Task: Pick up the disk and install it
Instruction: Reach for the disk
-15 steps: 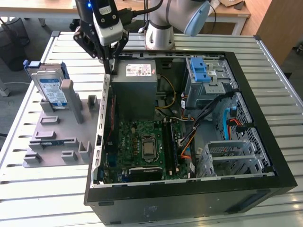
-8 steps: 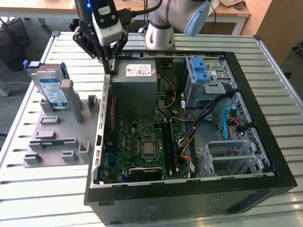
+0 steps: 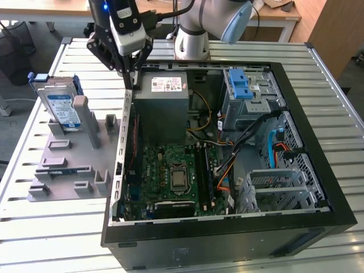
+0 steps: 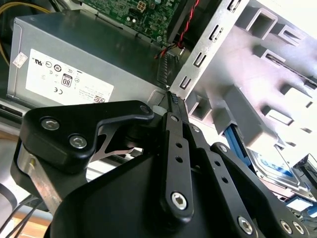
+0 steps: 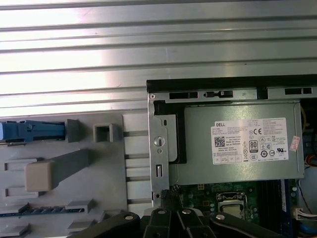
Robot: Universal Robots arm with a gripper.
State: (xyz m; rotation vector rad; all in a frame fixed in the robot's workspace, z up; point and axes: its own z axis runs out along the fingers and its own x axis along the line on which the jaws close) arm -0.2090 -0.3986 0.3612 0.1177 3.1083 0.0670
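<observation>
The disk (image 3: 61,103), a silver drive with a white-and-blue label in a blue carrier, leans upright at the far end of the grey fixture tray (image 3: 68,165), on the exterior view's left. Its blue carrier edge (image 5: 32,131) appears in the first wrist view and part of its label (image 4: 272,164) in the second wrist view. My gripper (image 3: 132,84) hangs over the computer case's side wall beside the power supply (image 3: 165,105), well apart from the disk. Its fingers (image 4: 176,148) are shut with nothing between them. In the first wrist view the gripper (image 5: 172,198) hovers above the case wall.
The open computer case (image 3: 318,193) lies on a slatted metal table (image 3: 341,91). Inside are the motherboard (image 3: 170,176), cables and a blue drive bay bracket (image 3: 243,88). Grey posts and slots rise from the fixture tray. The arm's base (image 3: 190,40) stands behind the case.
</observation>
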